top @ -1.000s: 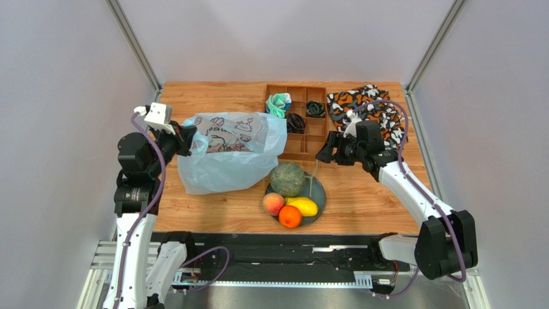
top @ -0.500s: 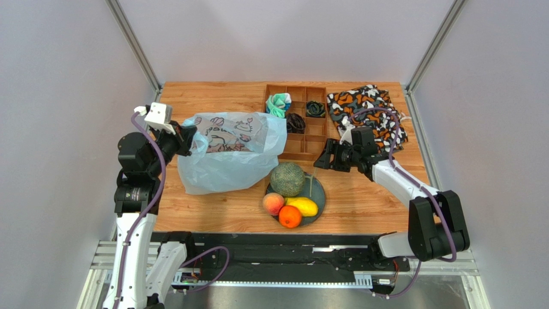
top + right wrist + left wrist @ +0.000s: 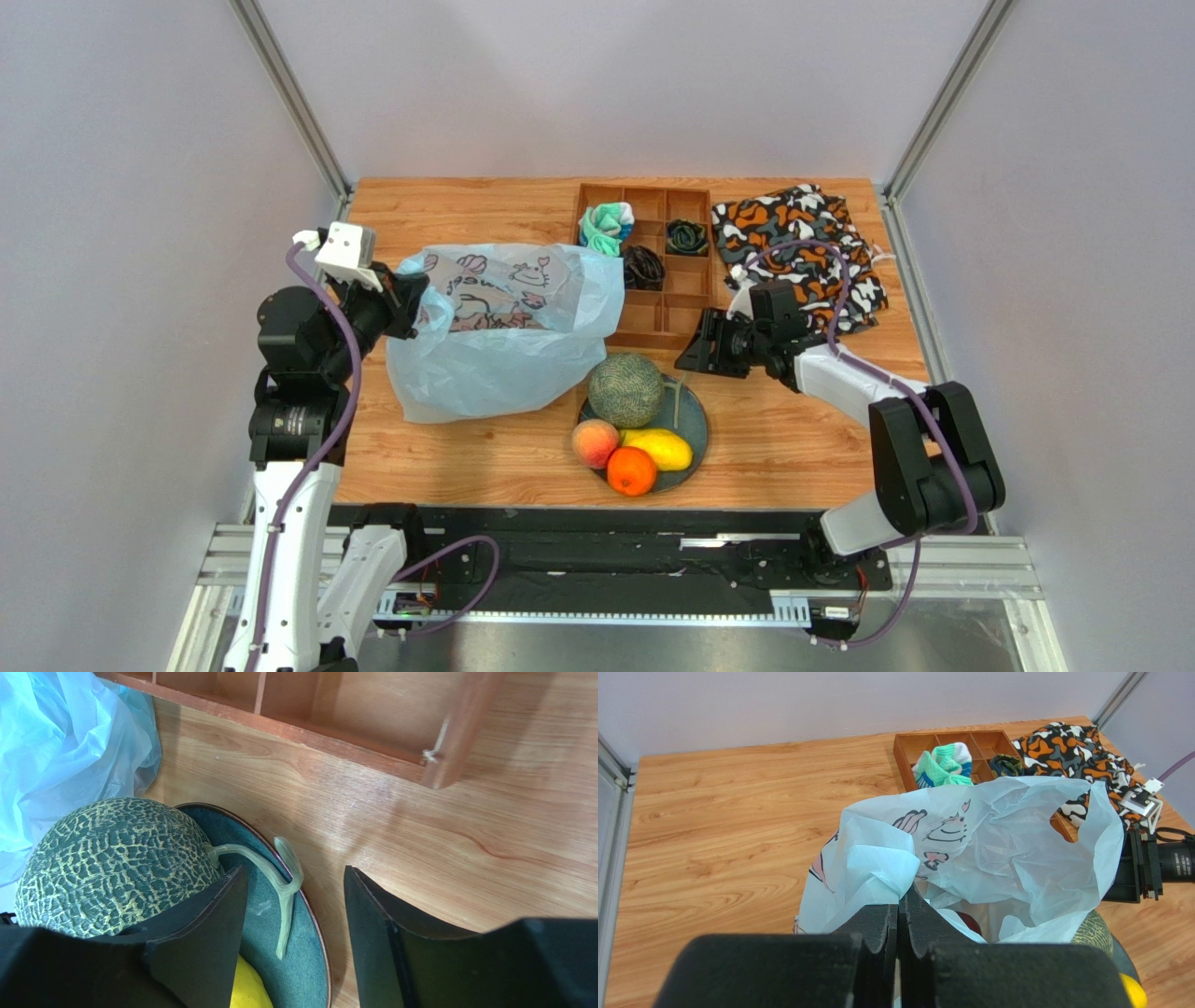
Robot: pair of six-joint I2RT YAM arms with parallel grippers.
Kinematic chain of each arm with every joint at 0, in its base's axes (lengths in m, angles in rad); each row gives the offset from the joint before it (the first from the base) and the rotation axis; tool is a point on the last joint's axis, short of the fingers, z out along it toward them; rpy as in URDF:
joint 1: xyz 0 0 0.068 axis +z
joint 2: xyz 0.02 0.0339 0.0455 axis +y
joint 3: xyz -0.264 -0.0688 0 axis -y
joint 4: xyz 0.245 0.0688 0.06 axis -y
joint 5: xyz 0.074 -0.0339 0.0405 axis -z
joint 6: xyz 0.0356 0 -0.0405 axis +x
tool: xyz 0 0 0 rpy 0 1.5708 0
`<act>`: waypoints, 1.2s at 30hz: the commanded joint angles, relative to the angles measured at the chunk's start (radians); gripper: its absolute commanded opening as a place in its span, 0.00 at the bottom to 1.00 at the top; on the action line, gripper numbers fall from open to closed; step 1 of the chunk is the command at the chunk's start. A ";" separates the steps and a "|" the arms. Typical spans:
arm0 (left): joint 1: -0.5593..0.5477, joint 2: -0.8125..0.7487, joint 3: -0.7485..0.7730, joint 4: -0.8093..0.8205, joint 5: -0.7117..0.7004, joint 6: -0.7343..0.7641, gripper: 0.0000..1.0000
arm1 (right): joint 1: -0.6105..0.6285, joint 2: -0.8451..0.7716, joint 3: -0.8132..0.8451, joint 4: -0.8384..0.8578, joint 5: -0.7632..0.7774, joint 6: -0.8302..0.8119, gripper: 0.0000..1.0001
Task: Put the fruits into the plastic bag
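Observation:
The pale blue plastic bag (image 3: 498,336) lies at the left, its mouth facing the plate. My left gripper (image 3: 410,303) is shut on the bag's rim (image 3: 878,871) and holds it up. A dark red fruit (image 3: 969,922) shows inside the bag. The netted melon (image 3: 626,389), peach (image 3: 595,443), orange (image 3: 631,472) and yellow mango (image 3: 659,448) sit on a dark plate (image 3: 693,415). My right gripper (image 3: 697,347) is open, low beside the melon (image 3: 112,861); its fingers straddle the melon's pale stem (image 3: 284,882). No other green bumpy fruit is in view.
A wooden divided tray (image 3: 673,287) with rolled cloth bundles stands behind the plate, and its corner is close above my right gripper in the right wrist view (image 3: 449,735). The orange, black and white cloth (image 3: 800,241) lies at the back right.
My right gripper has moved left and down toward the plate's right rim and the melon. The left arm and the bag have not moved.

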 commanded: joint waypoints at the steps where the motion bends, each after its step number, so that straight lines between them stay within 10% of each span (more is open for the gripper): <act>1: -0.004 0.000 0.009 0.015 0.010 -0.013 0.00 | 0.012 0.016 -0.015 0.077 0.017 0.011 0.53; 36: -0.004 0.005 0.009 0.015 0.010 -0.012 0.00 | 0.036 -0.027 0.021 0.052 0.079 0.030 0.00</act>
